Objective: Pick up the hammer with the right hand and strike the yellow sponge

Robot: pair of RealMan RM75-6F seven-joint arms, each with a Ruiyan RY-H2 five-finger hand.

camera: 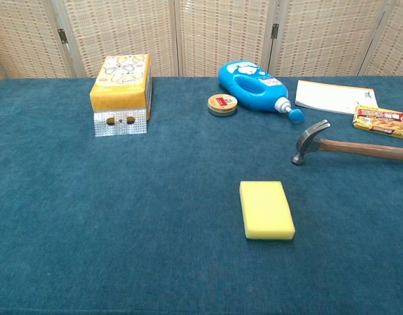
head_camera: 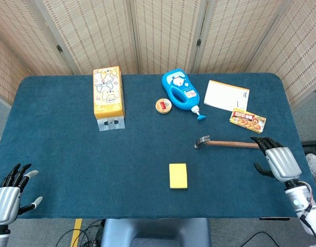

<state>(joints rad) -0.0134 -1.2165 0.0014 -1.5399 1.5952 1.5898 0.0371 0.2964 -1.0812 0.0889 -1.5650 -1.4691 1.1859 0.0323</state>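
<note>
Only the head view shows the right hand [head_camera: 279, 160], fingers apart, at the hammer [head_camera: 227, 143] handle

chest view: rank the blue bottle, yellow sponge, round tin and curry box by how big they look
1. blue bottle
2. yellow sponge, though it sits nearest the camera, so this is unsure
3. curry box, cut off by the frame edge
4. round tin

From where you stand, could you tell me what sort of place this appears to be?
Probably a staged robot test area, not a home: a table covered in blue carpet-like cloth, woven folding screens closing it off behind, and unrelated props laid out, such as a hammer and yellow sponge.
</note>
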